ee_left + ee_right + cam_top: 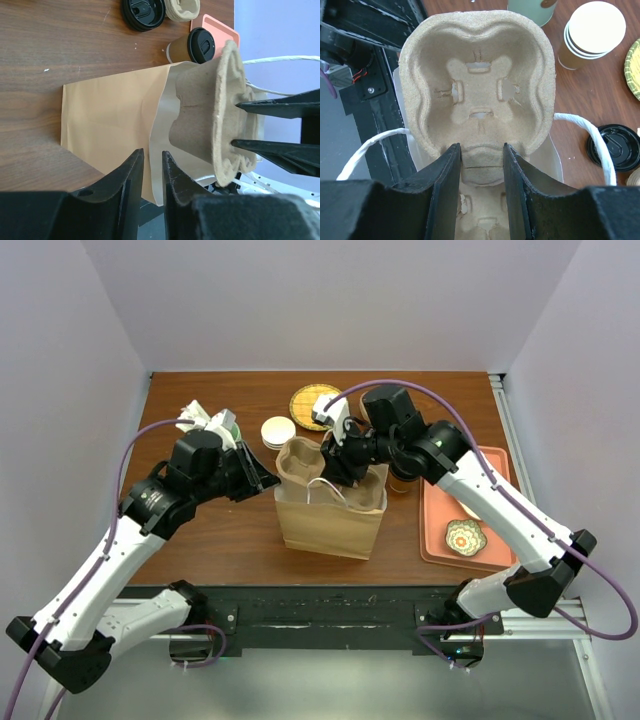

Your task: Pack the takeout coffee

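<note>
Brown wood table (pixel 230 530), pale walls on three sides.

- Coffee (pixel 192 46): upright on the table just beside the bag (pixel 330 525), on its right, far corner. Lid on. Not packed yet; no gripper touches it. From above it is mostly hidden under the right arm.
- Bag: stands open at the table's middle, white handles hanging out to either side.
- Carrier (pixel 477 75): pulp, cup wells empty, half sunk in the bag's mouth and leaning out of it. Probably it goes in first, to seat the coffee upright.
- Right gripper (pixel 481 150): over the bag, clamped on the carrier's middle bridge, between the cup wells, apparently steering it down into the mouth.
- Left gripper (pixel 151 154): at the bag's left rim, jaws a little apart, a slim gap showing, nothing pinched that I can see. Likely there to steady the bag or hold the mouth wide.
- Beyond the bag: loose black lid (pixel 142 12) and a stack of paper cups (pixel 592 32). Orange tray (pixel 435 540) to the bag's right.

Judgement: early stage; carrier must settle flat before the coffee can go in.
</note>
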Controlling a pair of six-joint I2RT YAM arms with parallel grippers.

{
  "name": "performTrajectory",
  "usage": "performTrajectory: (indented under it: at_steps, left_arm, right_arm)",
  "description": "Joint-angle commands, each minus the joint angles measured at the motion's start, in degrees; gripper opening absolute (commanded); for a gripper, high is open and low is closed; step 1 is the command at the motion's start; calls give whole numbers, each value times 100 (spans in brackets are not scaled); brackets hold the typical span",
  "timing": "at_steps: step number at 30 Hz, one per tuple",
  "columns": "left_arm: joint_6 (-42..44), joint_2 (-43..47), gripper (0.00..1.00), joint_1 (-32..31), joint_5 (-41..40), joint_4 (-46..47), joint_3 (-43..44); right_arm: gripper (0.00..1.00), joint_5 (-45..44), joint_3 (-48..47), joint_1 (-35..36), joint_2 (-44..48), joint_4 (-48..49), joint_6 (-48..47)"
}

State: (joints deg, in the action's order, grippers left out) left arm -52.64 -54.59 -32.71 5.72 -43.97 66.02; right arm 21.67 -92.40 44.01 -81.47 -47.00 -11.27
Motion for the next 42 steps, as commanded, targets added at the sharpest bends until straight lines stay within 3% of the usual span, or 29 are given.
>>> performTrajectory:
  at_steps: [1,5,8,27,42]
  left_arm:
    - [272,-113,22,1,-1,169,25]
    - [316,-166,13,-7,44,213,60]
    - [351,-158,0,-7,0,195,104]
    - [439,-34,0,-7,123,345,69]
    - [562,-25,0,-7,70,116,139]
  right_arm:
    - [19,-137,-322,46,0,-72,-86]
    - [19,-154,-410,73,-53,-116,-95]
    - [19,-189,-437,90,-62,-151,-104]
    - [17,-1340,-296,582,-290,-740,-288]
    - [15,-1657,-208,644,-378,-608,-402]
